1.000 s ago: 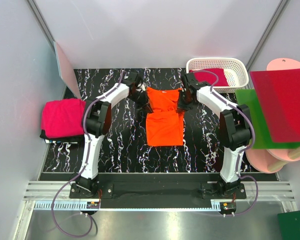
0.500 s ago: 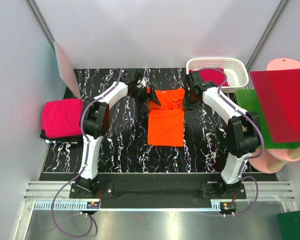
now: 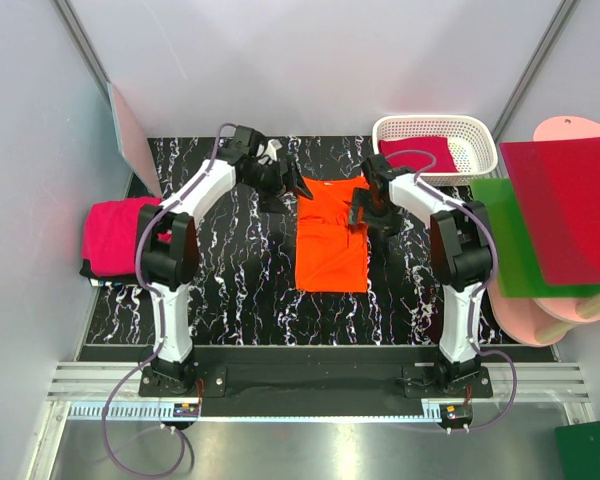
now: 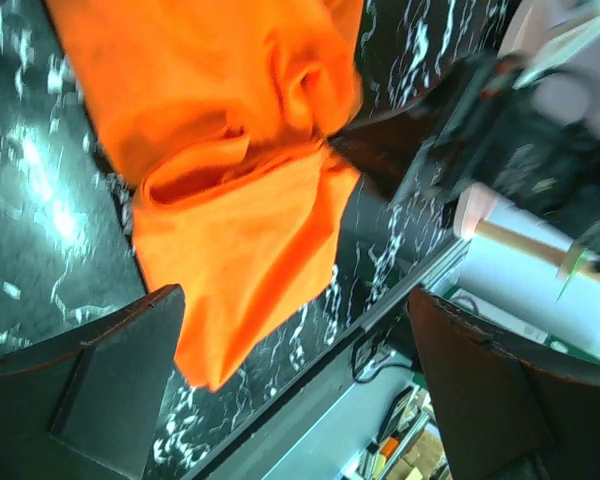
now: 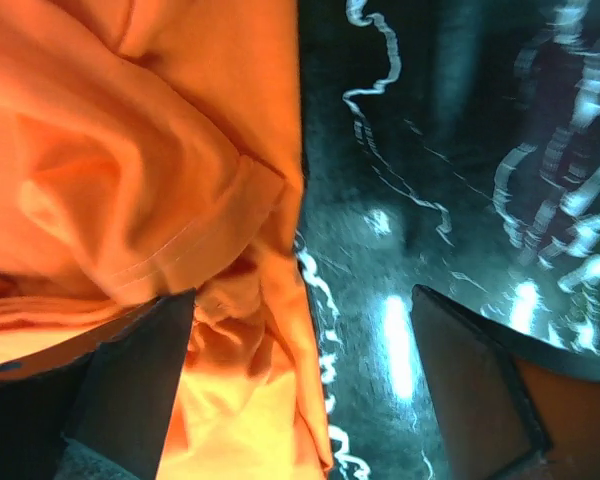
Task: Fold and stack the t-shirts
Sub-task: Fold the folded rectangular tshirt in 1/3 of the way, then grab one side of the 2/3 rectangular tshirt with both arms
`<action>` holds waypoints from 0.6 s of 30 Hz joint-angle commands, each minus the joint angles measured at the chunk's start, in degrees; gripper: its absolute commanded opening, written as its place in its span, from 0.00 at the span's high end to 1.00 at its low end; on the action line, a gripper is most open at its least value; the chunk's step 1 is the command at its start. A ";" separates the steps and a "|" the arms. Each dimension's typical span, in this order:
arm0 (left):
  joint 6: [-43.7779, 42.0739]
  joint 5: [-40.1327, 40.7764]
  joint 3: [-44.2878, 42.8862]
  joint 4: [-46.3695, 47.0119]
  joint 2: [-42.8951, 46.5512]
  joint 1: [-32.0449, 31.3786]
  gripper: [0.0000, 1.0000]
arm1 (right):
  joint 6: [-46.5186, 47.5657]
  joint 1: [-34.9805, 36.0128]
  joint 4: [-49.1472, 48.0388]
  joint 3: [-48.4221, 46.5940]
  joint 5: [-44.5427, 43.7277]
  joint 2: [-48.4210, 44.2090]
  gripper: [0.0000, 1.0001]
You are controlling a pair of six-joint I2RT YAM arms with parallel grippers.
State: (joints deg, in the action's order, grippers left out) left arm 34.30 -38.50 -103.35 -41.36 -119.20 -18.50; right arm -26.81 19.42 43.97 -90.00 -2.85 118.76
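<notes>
The left fingers (image 4: 110,380) stand wide apart with nothing gripped; in the left wrist view rumpled orange cloth lies beneath the gap between them. The right fingers (image 5: 130,395) are likewise spread and hold nothing, and the hemmed sleeve and side edge of the cloth run down between them over the dark marbled worktop (image 5: 430,180). From above, the left fingers sit at the far left corner of the orange t-shirt (image 3: 330,245) and the right fingers sit at its right edge, roughly at the sleeve, so the two arms close in on the shirt's far half from either side. The shirt lies in the middle of the worktop as a narrow lengthwise shape, its far part bunched and creased, its near part flat. A folded magenta t-shirt (image 3: 122,235) rests at the worktop's left edge, well apart from the orange one. At the far right corner a white basket (image 3: 478,135) holds a crimson t-shirt (image 3: 422,153). Right of the worktop lie a red sheet (image 3: 570,205), a green sheet (image 3: 502,245) partly under it, and pale pink boards (image 3: 555,318).
</notes>
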 commanded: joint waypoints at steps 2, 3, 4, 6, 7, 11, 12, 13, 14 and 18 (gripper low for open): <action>-3.71 -1.67 10.08 0.32 5.81 -0.13 0.01 | -1.49 -0.26 0.77 1.47 -4.01 -13.79 0.00; -4.07 -1.75 13.84 0.41 6.17 -0.04 0.01 | -2.10 -0.26 0.86 2.71 -3.39 -15.56 0.00; -4.33 -1.84 15.79 0.49 6.69 -0.13 0.01 | -3.94 -0.26 1.12 5.33 -2.78 -17.06 0.01; -4.51 -2.02 22.18 1.98 8.19 -0.57 0.01 | -5.62 -0.26 1.12 8.51 1.08 -21.19 0.04; -4.60 -1.93 24.23 3.56 8.80 -0.83 0.01 | -7.80 -0.26 1.12 11.91 3.36 -23.20 0.05; -2.06 -0.70 33.90 8.48 13.80 -2.94 0.03 | -12.29 -0.26 -3.51 22.30 12.42 -27.43 0.26; -1.09 -0.18 37.75 9.97 14.95 -3.29 0.03 | -12.91 -0.26 -5.01 24.58 14.35 -28.31 0.33; 1.18 0.26 39.52 12.60 16.09 -3.73 0.03 | -14.66 -0.17 -6.42 28.78 17.15 -29.71 0.46; 2.51 0.62 41.28 13.84 18.36 -4.43 0.03 | -15.29 -0.17 -8.26 30.56 18.48 -30.07 0.51; 7.44 2.81 47.88 19.21 21.81 -6.19 0.02 | -16.87 0.00 -11.44 37.51 20.17 -31.92 0.55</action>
State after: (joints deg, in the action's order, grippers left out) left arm 36.23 -38.26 -59.37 -31.46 -102.41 -23.09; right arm -39.53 19.42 37.89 -57.10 11.51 89.89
